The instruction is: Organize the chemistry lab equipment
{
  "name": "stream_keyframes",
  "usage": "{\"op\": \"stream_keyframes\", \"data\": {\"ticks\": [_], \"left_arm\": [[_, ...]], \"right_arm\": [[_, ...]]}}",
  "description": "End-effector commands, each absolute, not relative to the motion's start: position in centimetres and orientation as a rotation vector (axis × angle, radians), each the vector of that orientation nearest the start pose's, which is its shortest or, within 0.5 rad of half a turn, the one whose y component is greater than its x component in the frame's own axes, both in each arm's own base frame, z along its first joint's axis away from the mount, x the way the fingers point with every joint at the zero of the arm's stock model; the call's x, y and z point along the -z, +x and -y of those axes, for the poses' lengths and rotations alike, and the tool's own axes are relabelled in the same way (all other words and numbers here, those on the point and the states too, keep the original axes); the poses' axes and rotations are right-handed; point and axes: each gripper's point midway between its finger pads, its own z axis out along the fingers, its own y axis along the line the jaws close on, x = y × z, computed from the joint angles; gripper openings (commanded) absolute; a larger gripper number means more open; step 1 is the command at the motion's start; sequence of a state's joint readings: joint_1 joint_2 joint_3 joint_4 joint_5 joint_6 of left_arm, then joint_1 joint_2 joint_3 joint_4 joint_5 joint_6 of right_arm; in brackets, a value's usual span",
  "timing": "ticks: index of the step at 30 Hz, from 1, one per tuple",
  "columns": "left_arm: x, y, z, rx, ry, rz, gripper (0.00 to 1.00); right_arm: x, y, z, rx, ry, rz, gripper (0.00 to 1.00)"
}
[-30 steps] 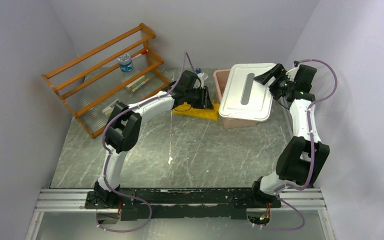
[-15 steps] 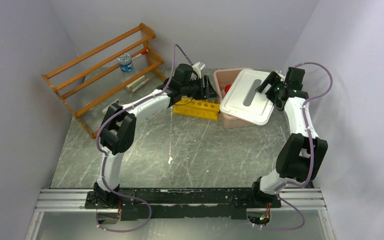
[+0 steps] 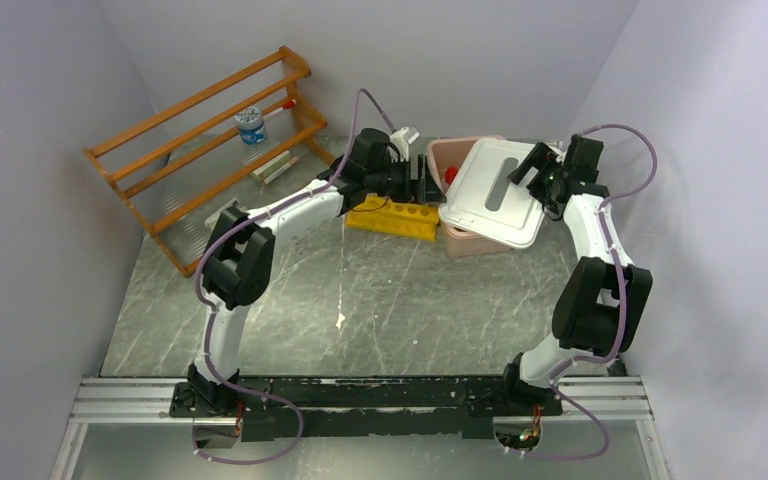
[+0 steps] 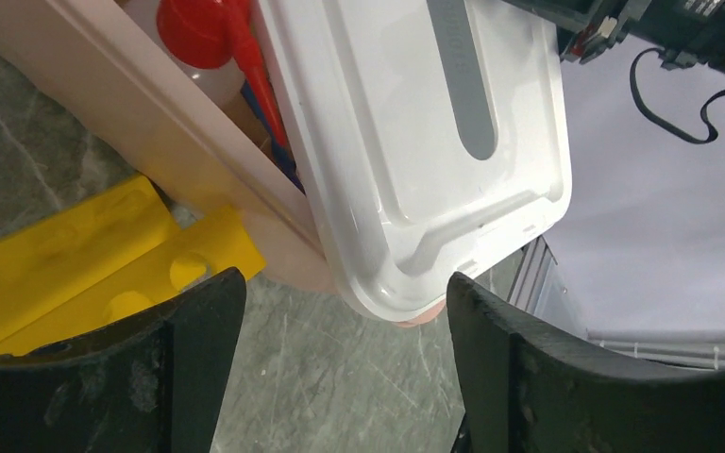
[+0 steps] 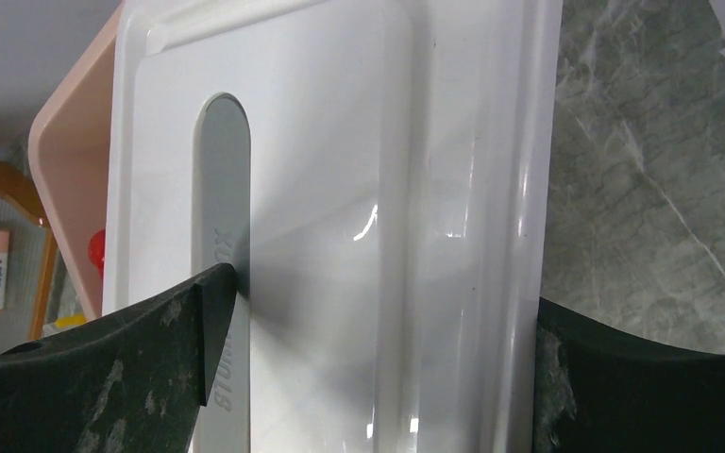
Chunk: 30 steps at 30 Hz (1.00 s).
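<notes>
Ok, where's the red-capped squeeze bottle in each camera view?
Top external: the red-capped squeeze bottle is upper middle, in the uncovered left end of the pink bin.
Left wrist: the bottle is top left, beside the lid's edge.
Right wrist: only a red sliver of the bottle, at the left edge.
Shared landmark: the white lid with its grey strip.

This was a robot test cell dressed as a chemistry bench: pale walls point(image 3: 380, 60) boxed in a marble-look table point(image 3: 410, 300), two arms point(image 3: 245, 260) bolted to an aluminium rail point(image 3: 120, 400) at the near edge, a yellow test-tube rack point(image 3: 400, 217) and a red-capped squeeze bottle point(image 3: 449, 175) far back.
</notes>
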<state>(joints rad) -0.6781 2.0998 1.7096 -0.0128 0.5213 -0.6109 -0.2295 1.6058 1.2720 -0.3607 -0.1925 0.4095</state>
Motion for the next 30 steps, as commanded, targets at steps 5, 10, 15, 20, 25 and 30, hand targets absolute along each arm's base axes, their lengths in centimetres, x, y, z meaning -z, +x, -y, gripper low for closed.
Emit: {"op": "stream_keyframes", "data": {"ticks": [5, 10, 15, 20, 25, 30], "left_arm": [[-16.4, 37.7, 47.1, 1.323, 0.581, -2.161, 0.81], [-14.1, 37.9, 47.5, 1.268, 0.583, -2.239, 0.73], [-11.9, 38.0, 46.9, 1.172, 0.573, -2.308, 0.6], [-10.5, 37.7, 46.6, 1.164, 0.569, -2.345, 0.52], [-9.6, 37.6, 46.4, 1.143, 0.564, -2.373, 0.47], [-9.3, 38.0, 46.4, 1.129, 0.548, -2.381, 0.44]], "right_arm": [[-15.6, 43.9, 6.9, -0.223, 0.621, -2.17, 0.95], [-15.7, 42.9, 8.3, -0.133, 0.703, -2.148, 0.97], [-15.0, 41.9, 9.6, -0.054, 0.811, -2.145, 0.97], [-14.6, 41.6, 8.5, -0.327, 0.887, -2.081, 0.98], [-16.8, 41.1, 7.9, -0.576, 0.874, -1.92, 0.97], [-18.6, 40.0, 8.6, -0.731, 0.859, -1.783, 0.97]]}}
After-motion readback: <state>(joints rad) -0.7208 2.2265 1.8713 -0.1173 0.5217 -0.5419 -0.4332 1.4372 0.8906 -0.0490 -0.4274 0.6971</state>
